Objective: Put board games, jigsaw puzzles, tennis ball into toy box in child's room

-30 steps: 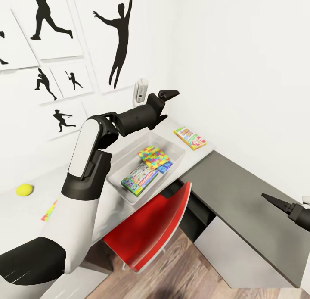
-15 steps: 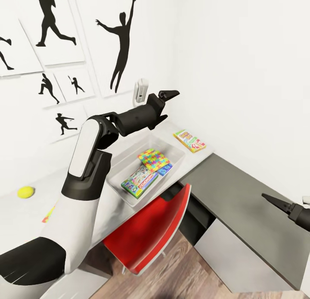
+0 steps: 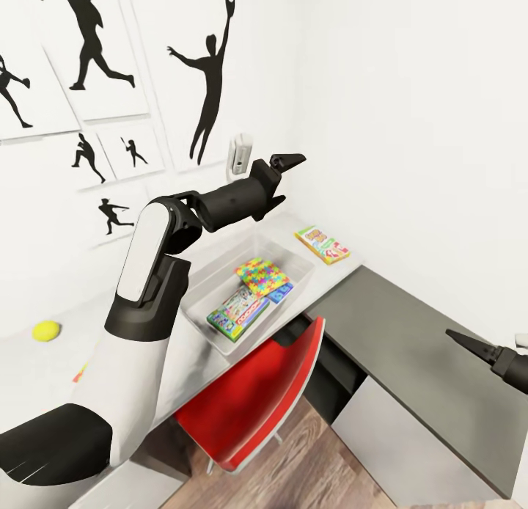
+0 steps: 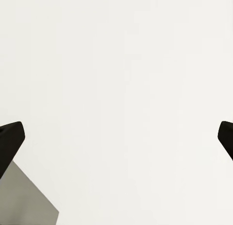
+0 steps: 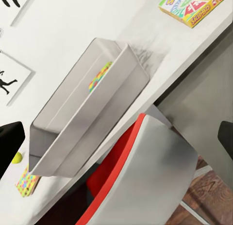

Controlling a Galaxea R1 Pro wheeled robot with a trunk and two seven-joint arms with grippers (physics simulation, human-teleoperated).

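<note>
At the far left of the head view, the tennis ball [image 3: 45, 331] lies on the pale table [image 3: 44, 366], and a corner of a jigsaw puzzle [image 3: 79, 373] shows near it, beside the robot's white arm. The left gripper [image 3: 277, 177] is raised above the table in front of the wall; its fingers stand wide apart and hold nothing. Below it the toy box [image 3: 217, 331] holds the green-white Monopoly game [image 3: 237, 313], a second jigsaw puzzle [image 3: 263, 276] and a blue game [image 3: 282, 293]. A red chair [image 3: 257, 392] stands under the table edge. The yellow-green-red game [image 3: 323, 244] lies on the table, right of the box. The right gripper [image 3: 477, 350] hangs over the dark grey section, spread open and empty.
</note>
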